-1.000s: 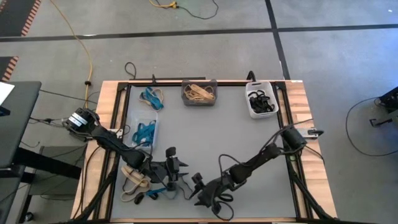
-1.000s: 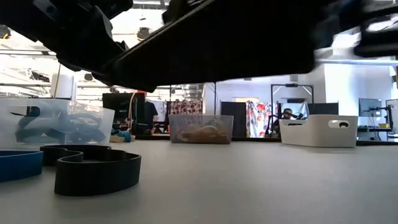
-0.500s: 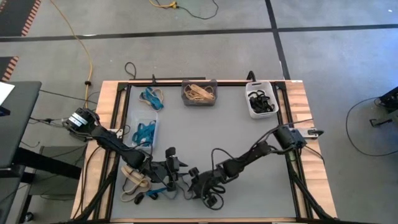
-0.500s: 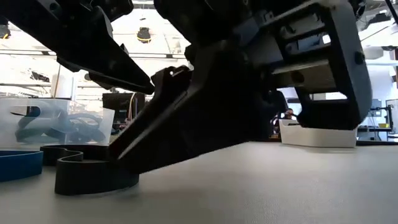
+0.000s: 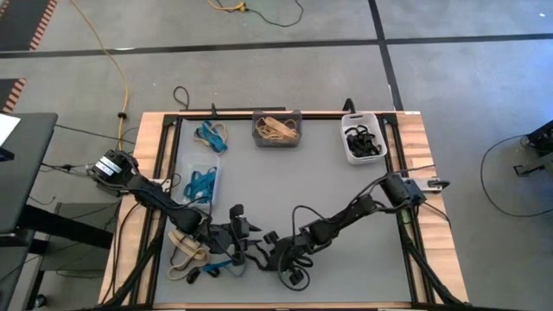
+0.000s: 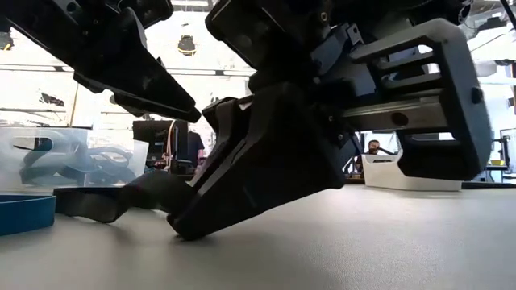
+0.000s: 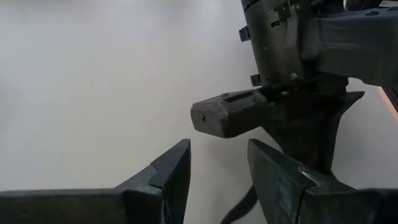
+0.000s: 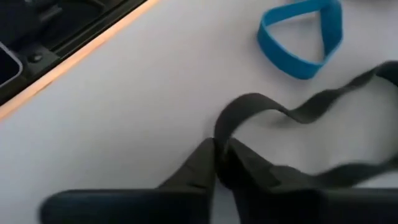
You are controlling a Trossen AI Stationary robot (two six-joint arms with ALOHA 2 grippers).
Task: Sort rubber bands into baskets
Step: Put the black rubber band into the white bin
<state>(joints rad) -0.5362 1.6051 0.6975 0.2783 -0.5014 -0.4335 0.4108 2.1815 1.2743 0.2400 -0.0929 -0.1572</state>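
Sorting is well along: black bands fill your white basket (image 5: 363,142) at one o'clock, tan the grey basket (image 5: 276,130) at twelve, blue the clear basket (image 5: 200,183) at nine. Your right gripper (image 8: 219,163) has pinched a black rubber band (image 8: 292,112) at six o'clock on the bench (image 5: 328,190); the left gripper (image 7: 217,165) hangs beside it with fingers apart. Tan and blue loose bands (image 5: 186,250) remain at seven.

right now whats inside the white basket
The white basket holds a heap of black rubber bands. They overlap, so a count and anything beneath them stay hidden.
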